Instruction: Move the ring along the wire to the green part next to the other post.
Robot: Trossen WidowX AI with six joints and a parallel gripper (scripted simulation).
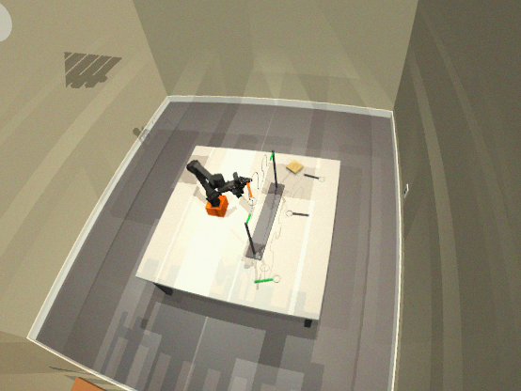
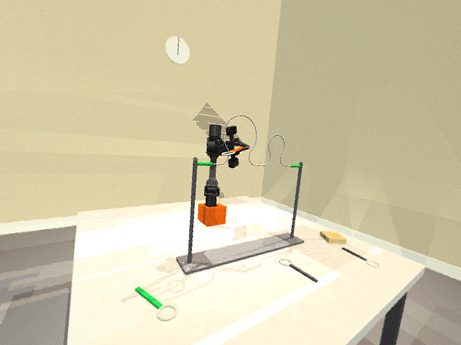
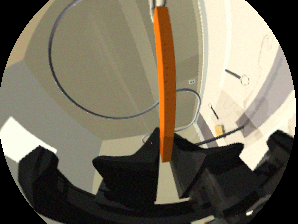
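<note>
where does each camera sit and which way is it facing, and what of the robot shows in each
Top: high above the table, looking steeply down; whole arm on its orange base shows.
Exterior: beside the table, beyond the post stand, looking across it toward the arm; base to gripper shows.
Wrist: on the arm, looking out past the black fingers along the orange handle.
Top and exterior share arm, stand and table.

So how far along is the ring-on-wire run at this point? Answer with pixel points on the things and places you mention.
Done: the pickup; the gripper (image 1: 249,180) (image 2: 248,146) (image 3: 160,129) is shut on the orange handle (image 1: 249,190) (image 2: 237,150) (image 3: 167,80), off both green wire sections.
In hand: carrying the ring along the wire; whether it clears the grey part, I cannot tell.
Left: reaching the other green section, letting go and backing away.
</note>
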